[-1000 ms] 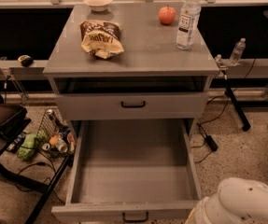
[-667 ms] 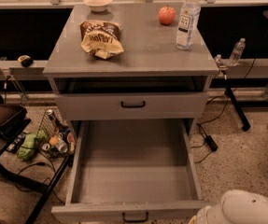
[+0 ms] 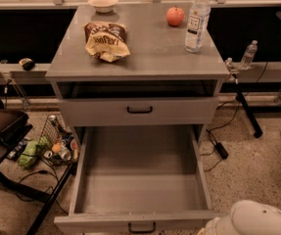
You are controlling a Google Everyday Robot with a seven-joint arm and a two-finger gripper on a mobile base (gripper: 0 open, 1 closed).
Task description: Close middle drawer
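Grey middle drawer [image 3: 137, 180] is seen pulled far out of the cabinet [image 3: 150, 58], toward the camera. Its deep tray is fully exposed and nothing is seen inside it. Its low front lies at the bottom edge of the view, with the small black handle [image 3: 141, 227] wholly in view. The task is judged as not yet started: no closing is shown, and the whole push back into the cabinet is left to be done.

Above it, the upper drawer [image 3: 140, 112] is seen shut or nearly shut, with a dark open slot over it. No lower drawer can be made out; it is hidden under the open tray.

On the cabinet top, a chip bag [image 3: 105, 40], a bowl [image 3: 103, 3], an apple [image 3: 175, 16] and a water bottle [image 3: 198, 21] are set well apart from each other. None of them blocks the drawer's path.

A white rounded robot shell [image 3: 257, 222] is seen at the lower right corner, just beside the drawer's front right corner. Whether the front is touched cannot be told. The gripper is not in view, so its state cannot be told.

Further out, a wire basket [image 3: 57, 143] of cans is seen on the floor to the left, and a small bottle [image 3: 248, 55] to the right.
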